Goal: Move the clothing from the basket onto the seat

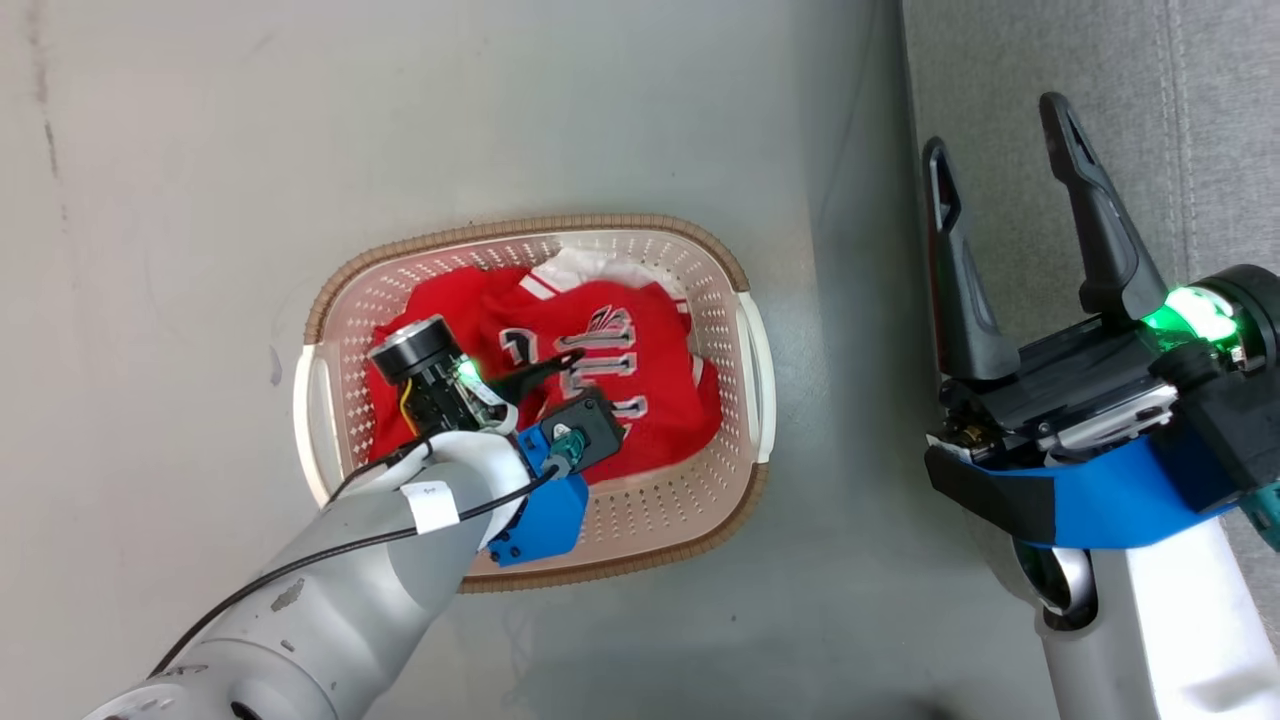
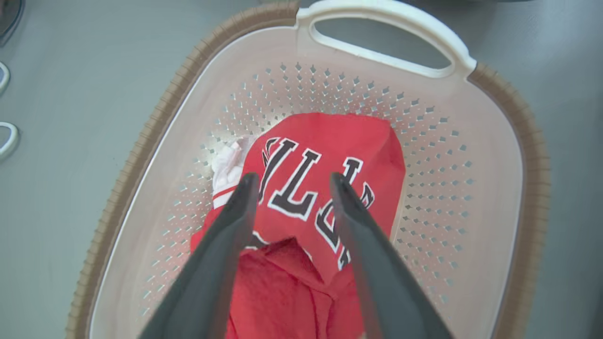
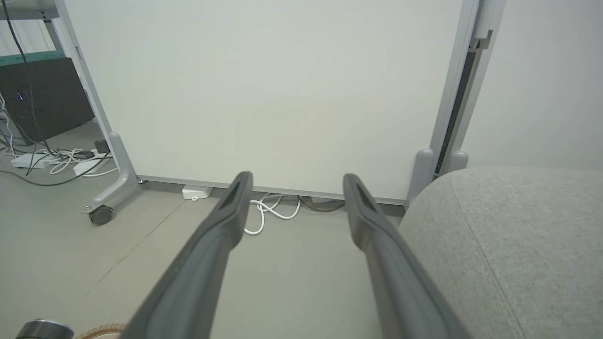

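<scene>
Well, crumpled red lettered clothing

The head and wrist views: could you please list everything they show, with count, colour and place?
clothing: seemingly two pieces, red with white trim, inside the basket
basket: one, cream with brown rim, on the floor
seat: one, light grey, right of the basket
floor: one, grey, under the basket
panel: one, white, on casters, beside the seat
cables: several, white, on the floor below the panel
left gripper: one, dark fingers, open above the clothing in the basket
right gripper: one, dark fingers, open and empty, at the seat's edge
</scene>
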